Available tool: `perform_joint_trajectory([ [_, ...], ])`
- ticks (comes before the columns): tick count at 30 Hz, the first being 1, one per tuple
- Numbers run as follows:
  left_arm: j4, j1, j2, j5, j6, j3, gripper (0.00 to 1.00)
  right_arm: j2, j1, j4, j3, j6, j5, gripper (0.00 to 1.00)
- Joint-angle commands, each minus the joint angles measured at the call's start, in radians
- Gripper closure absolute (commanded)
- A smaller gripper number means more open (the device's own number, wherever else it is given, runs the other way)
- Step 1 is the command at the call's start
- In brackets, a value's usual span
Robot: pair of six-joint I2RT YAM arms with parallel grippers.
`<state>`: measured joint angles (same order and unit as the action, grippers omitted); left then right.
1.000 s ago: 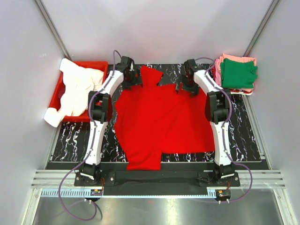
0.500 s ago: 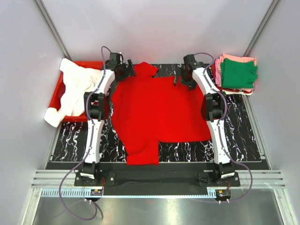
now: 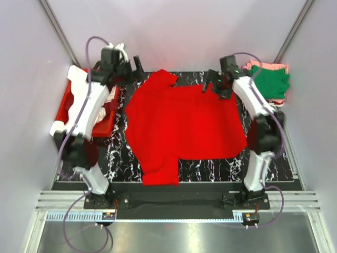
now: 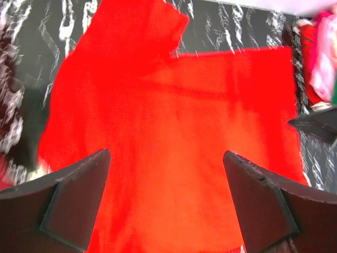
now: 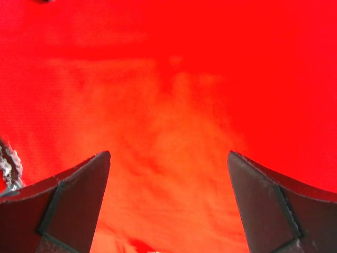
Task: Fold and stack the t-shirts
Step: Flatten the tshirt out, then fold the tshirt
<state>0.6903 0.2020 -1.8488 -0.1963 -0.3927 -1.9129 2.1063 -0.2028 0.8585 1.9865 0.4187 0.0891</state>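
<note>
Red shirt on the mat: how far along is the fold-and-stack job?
Done: a folded stack sits at the far right, green shirt on top. In hand: the red shirt lies spread flat, not yet folded; left gripper and right gripper are both open, empty. Left: fold and stack it, then the white shirts heaped in the red bin.

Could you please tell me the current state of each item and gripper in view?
Red t-shirt: spread flat, unfolded, on the mat.
White shirt: crumpled, draped over the red bin.
Green shirt: folded, atop the stack.
Left gripper: jaws open, empty.
Right gripper: jaws open, empty, over the red t-shirt.
</note>
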Motion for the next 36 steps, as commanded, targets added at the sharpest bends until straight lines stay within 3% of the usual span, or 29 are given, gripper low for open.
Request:
perform_joint_trajectory([
  [1, 0.112, 0.028, 0.224, 0.003, 0.0, 0.314, 0.06, -0.325, 0.0, -0.062, -0.334, 0.06, -0.086, 0.0],
  [2, 0.1, 0.042, 0.281, 0.008, -0.009, 0.469, 0.07, -0.45, 0.0, -0.081, -0.419, 0.099, -0.121, 0.0],
  [4, 0.091, 0.085, 0.439, 0.029, -0.038, 0.625, 0.07, -0.634, 0.0, -0.124, -0.649, 0.161, -0.165, 0.0],
  [9, 0.008, 0.192, 0.805, 0.045, -0.244, 1.058, 0.17, -0.961, 0.037, -0.144, -1.057, 0.32, -0.288, 0.0],
  [13, 0.024, 0.261, 0.971, 0.081, -0.394, 1.222, 0.19, -1.143, 0.086, -0.167, -1.199, 0.396, -0.239, 0.0],
  [17, 0.012, 0.367, 1.138, 0.121, -0.526, 1.402, 0.19, -1.152, 0.112, -0.136, -1.218, 0.396, -0.247, 0.0],
  [22, -0.044, 0.51, 1.191, 0.169, -0.658, 1.538, 0.19, -1.167, 0.141, -0.127, -1.226, 0.405, -0.256, 0.0],
  [30, -0.215, 0.585, 1.048, 0.175, -0.663, 1.624, 0.19, -1.186, 0.203, -0.115, -1.236, 0.358, -0.244, 0.0],
  [34, -0.25, 0.606, 1.025, 0.167, -0.673, 1.629, 0.35, -1.203, 0.256, -0.113, -1.258, 0.353, -0.246, 0.0],
  [35, -0.256, 0.616, 1.034, 0.167, -0.675, 1.631, 0.49, -1.203, 0.272, -0.115, -1.276, 0.356, -0.244, 0.0],
  [36, -0.255, 0.617, 1.039, 0.169, -0.675, 1.629, 0.56, -1.204, 0.279, -0.119, -1.287, 0.359, -0.241, 0.0],
])
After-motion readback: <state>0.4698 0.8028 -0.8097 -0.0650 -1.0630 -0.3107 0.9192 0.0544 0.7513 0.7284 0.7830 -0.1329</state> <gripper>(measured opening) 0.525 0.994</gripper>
